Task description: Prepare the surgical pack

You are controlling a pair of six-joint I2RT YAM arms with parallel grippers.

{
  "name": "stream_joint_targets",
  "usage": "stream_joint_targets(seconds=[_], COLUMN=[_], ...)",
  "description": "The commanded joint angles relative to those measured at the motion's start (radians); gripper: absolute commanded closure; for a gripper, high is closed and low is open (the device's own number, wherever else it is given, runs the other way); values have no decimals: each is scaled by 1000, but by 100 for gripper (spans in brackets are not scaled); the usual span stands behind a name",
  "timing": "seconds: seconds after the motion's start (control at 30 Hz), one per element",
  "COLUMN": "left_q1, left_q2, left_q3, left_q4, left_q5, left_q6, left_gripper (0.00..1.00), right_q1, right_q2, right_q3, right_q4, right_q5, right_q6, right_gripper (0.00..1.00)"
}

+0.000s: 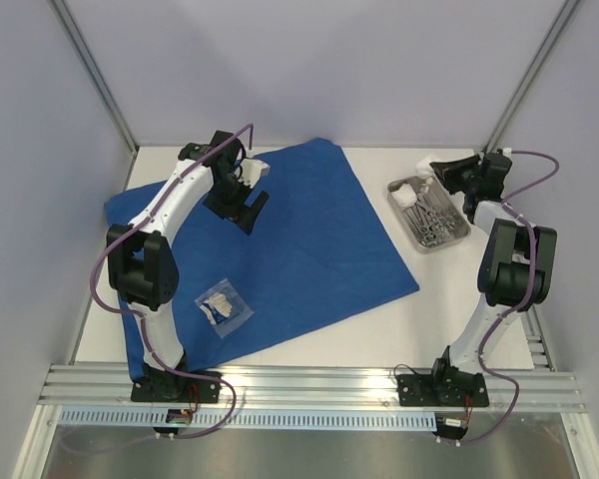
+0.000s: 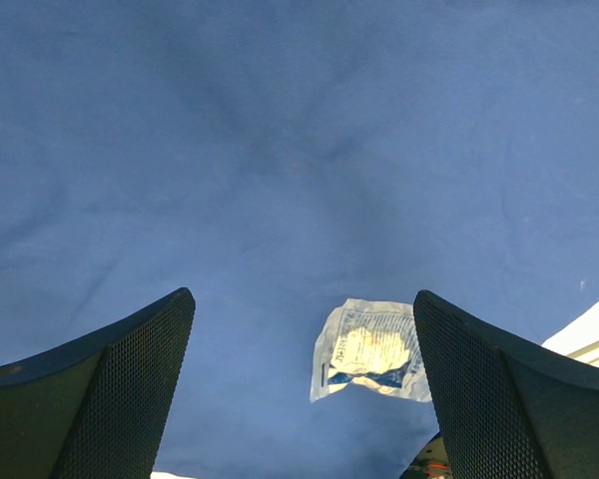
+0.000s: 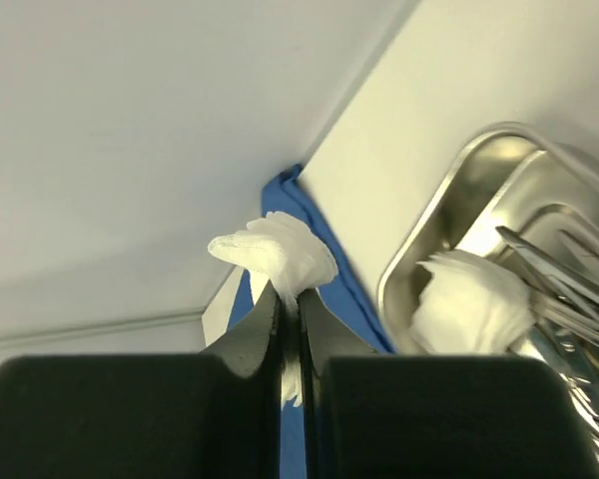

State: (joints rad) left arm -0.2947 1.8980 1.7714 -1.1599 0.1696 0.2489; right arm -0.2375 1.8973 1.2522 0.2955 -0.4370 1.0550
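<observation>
Right hand (image 3: 291,299), fingers clamped on a crumpled white gauze square (image 3: 275,254), near the far right corner of the tabletop (image 1: 409,339). There a shiny rectangular steel tray (image 3: 419,249) holds folded gauze (image 3: 469,299) and silver instruments (image 3: 554,264). Left hand (image 2: 301,296), fingers apart, hangs over the flat blue cloth drape (image 1: 309,239) spread left, a clear packet (image 2: 369,349) on it.

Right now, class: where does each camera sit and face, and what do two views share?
Top external: above and behind the bases, looking down on the blue drape; both arms show.
Left wrist: over the drape, facing the sealed packet; open left gripper shows.
Right wrist: beside the steel tray; right gripper shut on gauze.
Shared: top and left wrist both show the sealed packet.
</observation>
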Motion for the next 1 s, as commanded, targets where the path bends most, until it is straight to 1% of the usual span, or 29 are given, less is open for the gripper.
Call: stream_joint_targets(seconds=[0.0, 0.1, 0.23, 0.4, 0.67, 0.8, 0.97], left_q1=[-1, 0, 6, 8, 8, 8, 8], left_q2=[-27, -17, -4, 19, 36, 47, 47], left_q3=[10, 10, 10, 25, 29, 43, 48], left_q4=[-14, -23, -27, -40, -40, -46, -47], left_q5=[-12, -21, -28, -35, -41, -38, -39], left_q6=[6, 10, 10, 7, 7, 9, 9], left_gripper=[0, 0, 0, 0, 0, 0, 0], right_q1=[29, 29, 29, 29, 32, 35, 50], right_q2=[31, 58, 75, 100, 149, 197, 236], right_q3=[-14, -8, -49, -79, -96, -62, -17], right_q4=[67, 67, 88, 117, 129, 145, 111], right_q5=[160, 219, 325, 412, 399, 348, 348], right_q6=[53, 66, 115, 152, 177, 181, 177], right_gripper=[99, 100, 100, 100, 99, 100, 100])
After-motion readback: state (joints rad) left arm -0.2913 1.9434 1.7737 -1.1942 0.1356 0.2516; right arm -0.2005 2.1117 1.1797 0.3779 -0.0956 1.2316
